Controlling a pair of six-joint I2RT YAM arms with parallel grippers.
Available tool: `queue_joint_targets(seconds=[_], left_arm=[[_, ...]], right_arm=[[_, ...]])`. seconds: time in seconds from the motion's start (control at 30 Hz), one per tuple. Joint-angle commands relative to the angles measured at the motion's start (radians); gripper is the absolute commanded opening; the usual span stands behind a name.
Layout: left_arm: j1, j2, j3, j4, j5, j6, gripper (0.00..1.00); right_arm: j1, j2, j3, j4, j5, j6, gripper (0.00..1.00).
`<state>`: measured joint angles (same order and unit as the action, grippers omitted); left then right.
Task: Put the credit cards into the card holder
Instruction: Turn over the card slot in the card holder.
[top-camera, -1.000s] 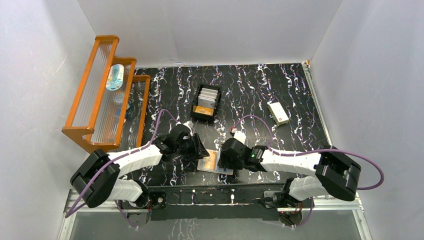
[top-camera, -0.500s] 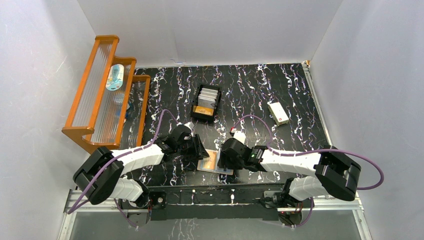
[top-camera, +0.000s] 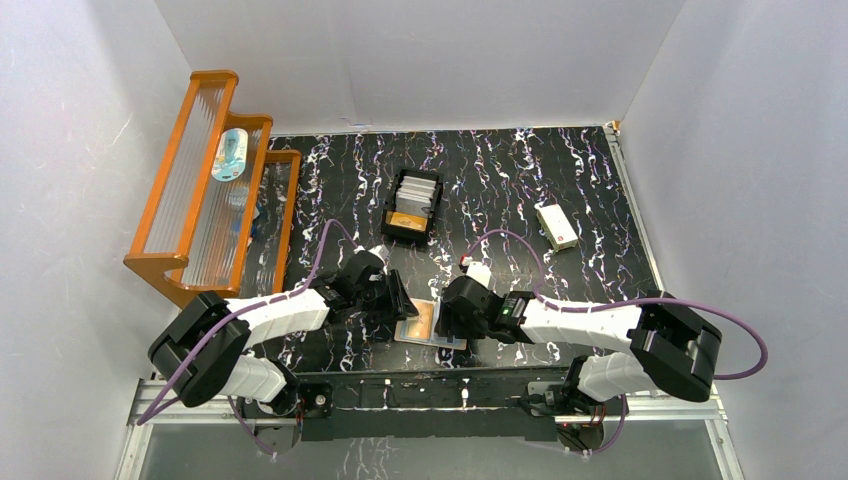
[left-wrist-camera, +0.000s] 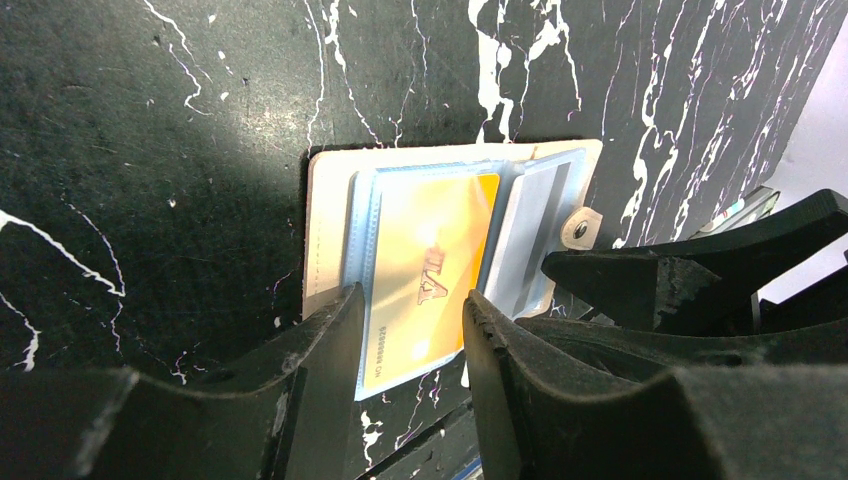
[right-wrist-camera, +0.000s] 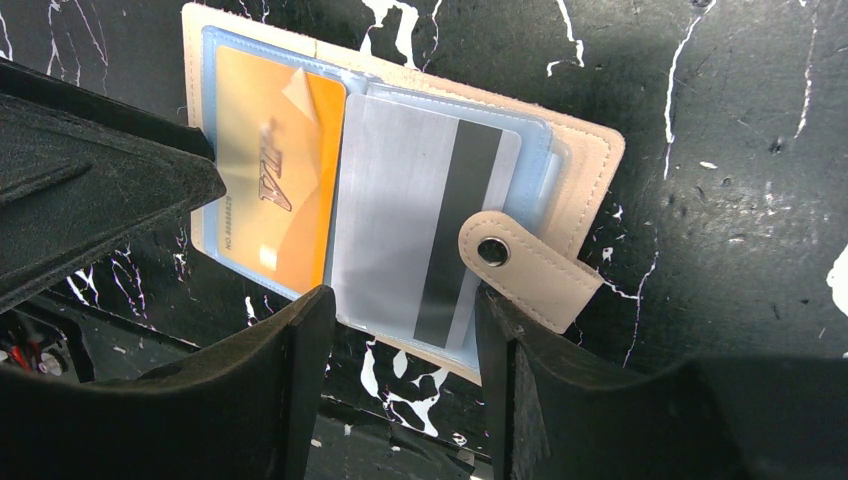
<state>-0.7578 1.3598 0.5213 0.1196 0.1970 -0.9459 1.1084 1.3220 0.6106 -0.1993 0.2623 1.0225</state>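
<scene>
Presently finds the card holder (top-camera: 432, 324) spread open and flat on the table (top-camera: 520, 180), close to the near edge, directly between the left gripper (left-wrist-camera: 410, 300) and the right gripper (right-wrist-camera: 405, 300). Records its long axis as running left to right, slightly skewed, with the snap tab (right-wrist-camera: 525, 265) hanging off the right-hand half. Notes an orange-gold card (left-wrist-camera: 425, 270) in the left sleeve and a grey striped card (right-wrist-camera: 420, 210) in the right sleeve. Places the left gripper low at the holder's left half, fingers parted by a modest gap, straddling the near edge of the orange card's sleeve, gripping nothing. Places the right gripper likewise at the right half, fingers parted somewhat wider across the grey card's sleeve, gripping the grey card by its edges. Cannot tell whether either set of fingertips presses on the leather. Locates the remaining credit cards (top-camera: 418, 190) upright in the black tray (top-camera: 406, 236), well apart, straight out beyond the holder toward the far wall. Judges the left arm marginally nearer that tray; advises a reach forward, away from the bases, for the next card.
</scene>
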Motion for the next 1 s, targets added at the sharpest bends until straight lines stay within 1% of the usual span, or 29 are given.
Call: queue_joint_targets(seconds=[0.0, 0.57, 0.97], left_arm=[[-0.011, -0.019, -0.007, -0.037, -0.027, 0.017, 0.41], [-0.033, -0.024, 0.015, -0.082, -0.071, 0.027, 0.41], [-0.053, -0.044, 0.023, -0.031, -0.014, 0.008, 0.41]], right_arm=[[0.000, 0.033, -0.031, 0.025, 0.020, 0.001, 0.62], [0.001, 0.037, -0.029, 0.029, 0.019, 0.001, 0.62], [0.000, 0.046, -0.031, 0.041, 0.013, -0.001, 0.62]])
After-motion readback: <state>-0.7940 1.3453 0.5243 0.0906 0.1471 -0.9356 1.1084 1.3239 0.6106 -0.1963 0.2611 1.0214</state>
